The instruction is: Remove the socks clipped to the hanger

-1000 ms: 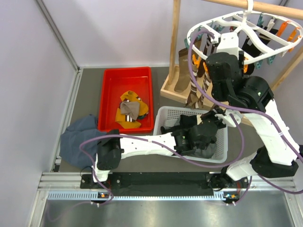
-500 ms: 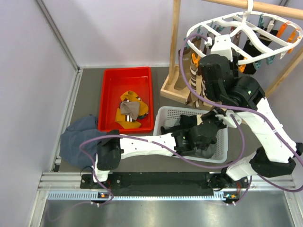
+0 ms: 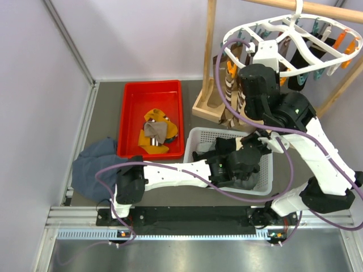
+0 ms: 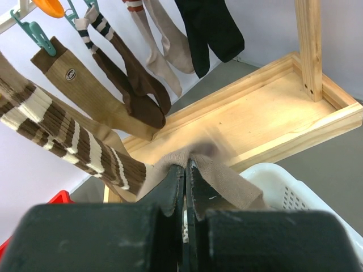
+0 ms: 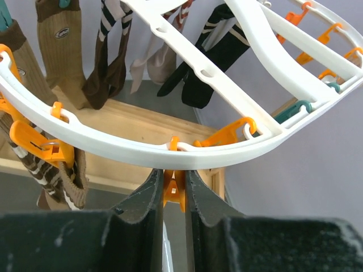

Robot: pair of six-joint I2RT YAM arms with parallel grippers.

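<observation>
The white oval hanger (image 3: 311, 52) hangs from a wooden pole at the upper right, and its rim (image 5: 113, 144) crosses the right wrist view. My right gripper (image 5: 174, 190) sits just under that rim, shut on an orange clip (image 5: 172, 192). Several socks stay clipped: a brown-white striped one (image 4: 68, 141), a dark brown one (image 4: 133, 93), a black one (image 4: 210, 34) and a mustard-brown one (image 4: 71, 76). Over the white basket (image 4: 306, 192), my left gripper (image 4: 186, 165) is shut on a tan sock (image 4: 227, 178) that drapes over its tips.
A red tray (image 3: 131, 107) holds yellow and grey cloth (image 3: 156, 130). The white basket (image 3: 193, 141) holds dark clothes beneath my left arm. A blue-grey garment (image 3: 93, 164) lies at the left. The wooden rack's base (image 3: 205, 105) and upright pole (image 3: 210, 39) stand behind the basket.
My right gripper has closed onto the orange clip under the hanger rim. The hanger has swung a little. My left arm has stayed still.
</observation>
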